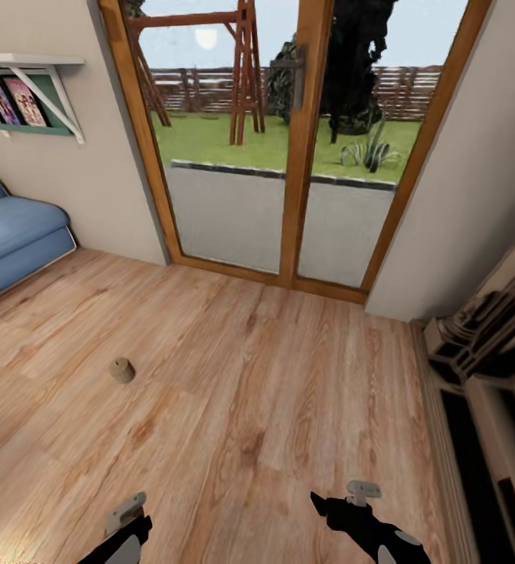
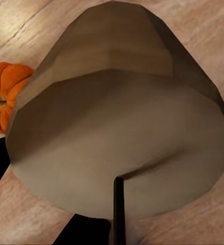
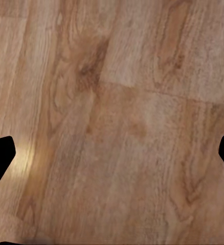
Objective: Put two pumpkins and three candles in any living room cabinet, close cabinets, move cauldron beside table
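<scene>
Left end effector (image 2: 117, 224) clamps stubby olive-beige candle (image 2: 117, 127); right end effector (image 3: 112, 158) wide open over woodgrain floor (image 3: 122, 102).

Matt, perhaps waxy candle (image 1: 121, 370); satin wood-grain floor (image 1: 273, 407); ribbed glossy pumpkin (image 2: 4, 94).

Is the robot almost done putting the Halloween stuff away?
Not nearly. Nothing looks put away yet. In hand: the left gripper seems to hold one candle close to its camera. Left to do: another candle lies on the floor, a pumpkin sits on the floor too, and the right gripper is open and empty.
</scene>
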